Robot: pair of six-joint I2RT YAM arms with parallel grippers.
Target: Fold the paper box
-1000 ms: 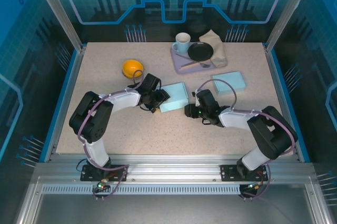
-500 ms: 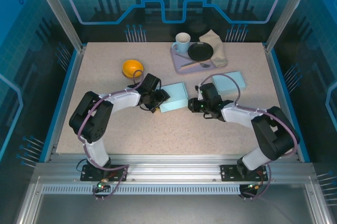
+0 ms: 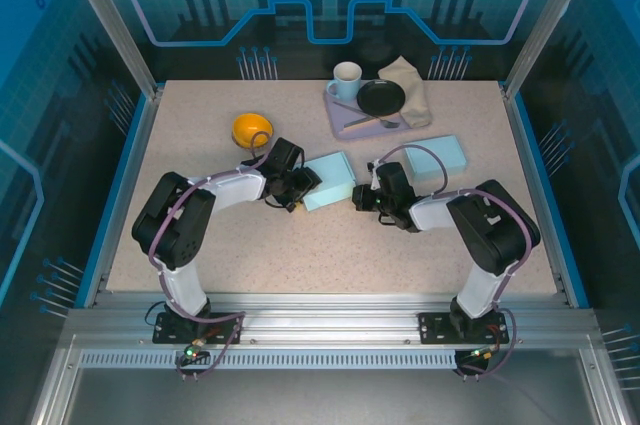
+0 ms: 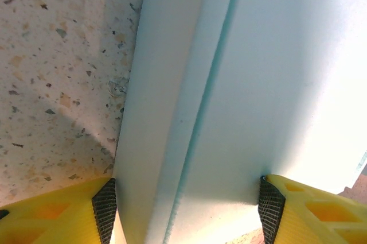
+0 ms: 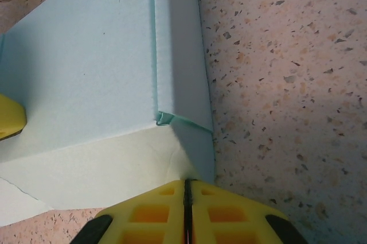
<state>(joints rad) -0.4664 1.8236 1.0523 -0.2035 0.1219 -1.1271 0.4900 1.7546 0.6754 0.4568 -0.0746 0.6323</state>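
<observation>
The light blue paper box [image 3: 330,182] lies mid-table between my two grippers. My left gripper [image 3: 303,188] straddles its left end; in the left wrist view the box [image 4: 258,83] spans the gap, and the left gripper [image 4: 184,209] is part open around it. My right gripper [image 3: 360,195] is at the box's right end. In the right wrist view its yellow jaws are shut together with nothing between them, and the gripper [image 5: 188,184] touches the folded end flap of the box [image 5: 86,72] near its corner.
A second light blue paper piece [image 3: 435,157] lies to the right, behind the right arm. An orange bowl [image 3: 252,129] sits behind the left gripper. At the back, a purple tray [image 3: 340,115] carries a white mug [image 3: 346,78], black plate [image 3: 381,97] and napkin [image 3: 410,80].
My right gripper has moved slightly back at the box's right end and its jaws have closed. The left gripper and the box have stayed in place.
</observation>
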